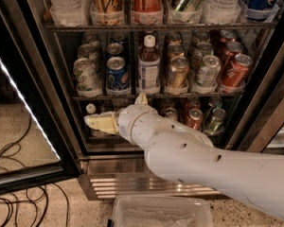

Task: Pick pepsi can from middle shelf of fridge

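The pepsi can (117, 74), blue with a silver top, stands at the front of the middle shelf (180, 96), second from the left, in the open fridge (46, 74). It stands between a pale green-white can (85, 75) and a brown bottle (148, 66). My gripper (100, 124), cream-coloured at the end of the white arm (189, 160), points left. It is below the middle shelf's front rail, below and slightly left of the pepsi can, and holds nothing.
A gold-brown can (177, 73), a silver can (207, 71) and a red can (235, 71) stand right of the bottle. More cans (195, 118) sit on the lower shelf. The glass door (19, 126) hangs open at left, with cables (14, 174) on the floor. A clear plastic bin (161, 213) is below.
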Robot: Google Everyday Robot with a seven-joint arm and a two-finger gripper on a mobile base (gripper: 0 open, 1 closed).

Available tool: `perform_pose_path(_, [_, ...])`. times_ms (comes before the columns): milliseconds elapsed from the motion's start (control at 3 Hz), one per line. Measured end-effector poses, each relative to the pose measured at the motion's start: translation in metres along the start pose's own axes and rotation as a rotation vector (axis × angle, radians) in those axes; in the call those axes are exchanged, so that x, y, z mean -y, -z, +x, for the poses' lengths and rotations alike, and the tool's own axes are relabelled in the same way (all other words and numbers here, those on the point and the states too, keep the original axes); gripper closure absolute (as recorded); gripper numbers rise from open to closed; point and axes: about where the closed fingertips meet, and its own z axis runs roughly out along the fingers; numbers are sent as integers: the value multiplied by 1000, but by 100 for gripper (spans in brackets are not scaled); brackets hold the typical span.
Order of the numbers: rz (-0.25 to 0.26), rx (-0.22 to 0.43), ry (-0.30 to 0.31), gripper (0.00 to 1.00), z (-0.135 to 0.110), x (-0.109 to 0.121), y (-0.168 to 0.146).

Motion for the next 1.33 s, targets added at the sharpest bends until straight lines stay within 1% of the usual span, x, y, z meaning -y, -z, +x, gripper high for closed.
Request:
perform_pose_path(333, [-11, 60, -14, 0, -16, -13, -4])
perform_pose_path(667, [9, 136, -20, 0, -30, -21, -7])
perform_pose_path(1000, [21, 198, -19, 0, -43, -30, -7])
perform_pose_path(1333, [21, 198, -19, 0, -43, -30, -7])
